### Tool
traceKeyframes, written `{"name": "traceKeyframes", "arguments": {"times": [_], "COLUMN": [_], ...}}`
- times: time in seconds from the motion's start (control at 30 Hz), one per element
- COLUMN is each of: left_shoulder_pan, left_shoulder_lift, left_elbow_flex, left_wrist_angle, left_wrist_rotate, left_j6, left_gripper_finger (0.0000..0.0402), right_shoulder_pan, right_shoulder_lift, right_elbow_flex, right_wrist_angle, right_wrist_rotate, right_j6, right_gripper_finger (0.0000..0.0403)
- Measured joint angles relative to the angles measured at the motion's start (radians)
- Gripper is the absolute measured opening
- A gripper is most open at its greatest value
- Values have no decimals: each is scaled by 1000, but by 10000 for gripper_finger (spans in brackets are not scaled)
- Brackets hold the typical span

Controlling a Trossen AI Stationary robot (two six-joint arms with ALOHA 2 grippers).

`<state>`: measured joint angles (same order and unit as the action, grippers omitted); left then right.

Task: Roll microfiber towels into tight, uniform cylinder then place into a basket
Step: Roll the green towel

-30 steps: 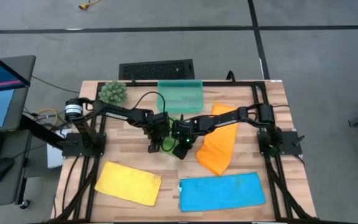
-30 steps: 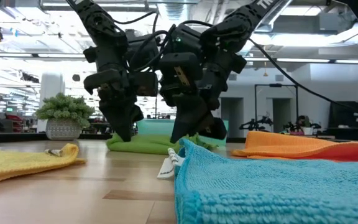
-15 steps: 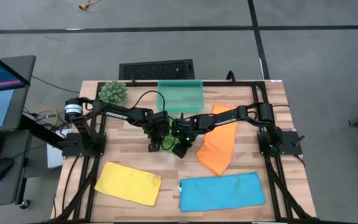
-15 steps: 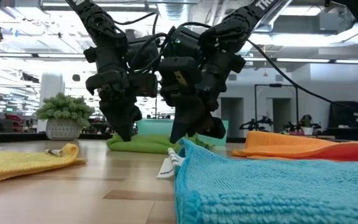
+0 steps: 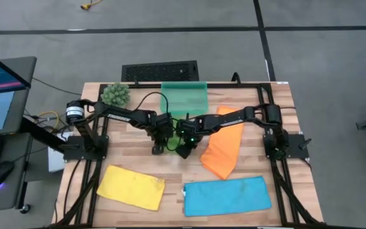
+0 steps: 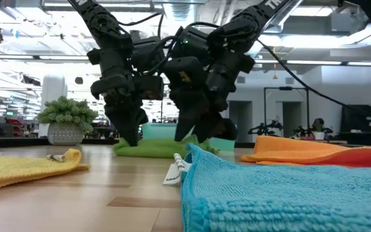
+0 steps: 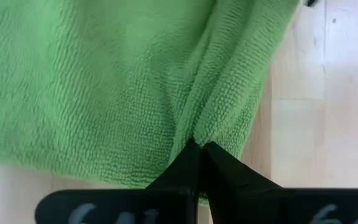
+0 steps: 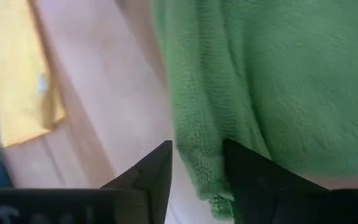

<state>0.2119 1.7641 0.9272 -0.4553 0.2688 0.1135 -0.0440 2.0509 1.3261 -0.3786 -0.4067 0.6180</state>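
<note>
In the high view, the crumpled green microfiber towel (image 5: 171,144) lies almost wholly hidden beneath both dark arms beside the translucent teal plastic basket (image 5: 184,97). The bright blue terry towel (image 6: 288,196) is cut off by the low view's edge.

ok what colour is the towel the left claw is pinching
Green. The left claw is shut on the green towel, clearest in the left wrist view.

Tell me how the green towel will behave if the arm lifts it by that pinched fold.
The green towel puckers where the left tool is shut on it, so it is probably floppy and would drape. Its looped pile suggests good grip, little slipping. It looks light.
</note>
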Motion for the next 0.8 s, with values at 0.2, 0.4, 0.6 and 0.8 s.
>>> {"name": "traceKeyframes", "arguments": {"times": [0.2, 0.4, 0.6, 0.8], "left_shoulder_pan": [-3, -2, -2, -2], "left_shoulder_lift": [0, 0, 0, 0], "left_elbow_flex": [1, 1, 1, 2], "left_wrist_angle": [20, 21, 21, 21], "left_wrist_rotate": [-5, -18, -25, -26], "left_j6": [13, 13, 14, 14], "left_gripper_finger": [0, 0, 0, 0], "right_shoulder_pan": [3, -9, -9, -11], "right_shoulder_lift": [-33, -37, -52, -65], "right_elbow_flex": [-2, -3, -3, -3], "right_wrist_angle": [-75, -89, -108, -157], "right_wrist_rotate": [107, 98, 96, 135], "right_j6": [-66, -49, -33, -80], "right_gripper_finger": [149, 130, 122, 122]}}
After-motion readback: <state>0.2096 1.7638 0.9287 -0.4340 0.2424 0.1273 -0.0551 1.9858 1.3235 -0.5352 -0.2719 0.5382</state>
